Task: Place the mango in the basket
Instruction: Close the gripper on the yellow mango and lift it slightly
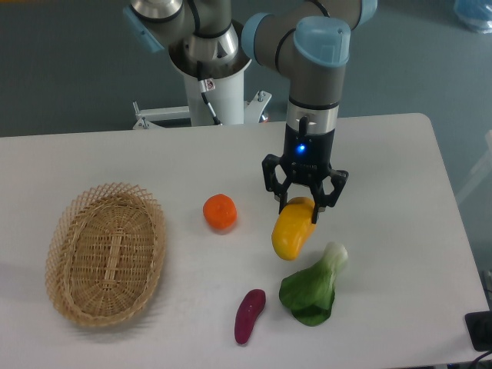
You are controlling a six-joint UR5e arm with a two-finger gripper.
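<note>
The mango (291,231) is a glossy yellow-orange oval fruit at the middle right of the table. My gripper (299,206) comes down from above, and its black fingers (280,198) close on the mango's upper end. I cannot tell whether the mango's lower end rests on the table or hangs above it. The basket (58,254) is a large tan wicker oval at the left side of the table. It holds nothing and lies far to the left of the gripper.
A small round orange fruit (220,212) sits between the basket and the mango. A purple oblong vegetable (249,315) lies near the front edge. A green leafy vegetable (314,287) lies just below the mango. The robot base (211,84) stands at the back.
</note>
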